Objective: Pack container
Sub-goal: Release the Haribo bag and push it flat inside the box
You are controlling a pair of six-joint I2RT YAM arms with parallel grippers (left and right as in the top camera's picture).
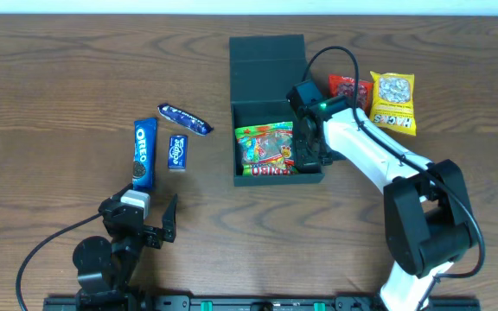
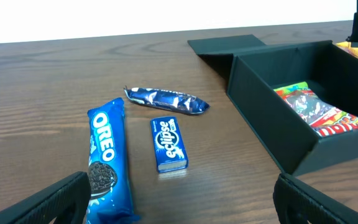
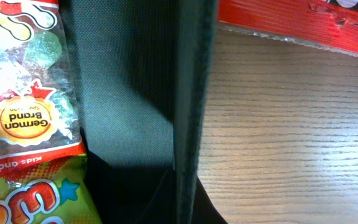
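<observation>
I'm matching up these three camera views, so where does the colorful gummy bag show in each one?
Overhead: gummy bag at centre, inside the container.
Left wrist: bag at far right, inside the container.
Right wrist: bag along the left edge, close up.
Shared landmark: the container's dark green wall, beside the bag in all three.

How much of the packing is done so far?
Done: one gummy bag lies in the open box. In hand: the right end effector sits at the box's right wall, grip unclear; the left end effector is open. Left: cookie pack, gum, blue bar, red pack and yellow bag, all outside, and the lid is open.
</observation>
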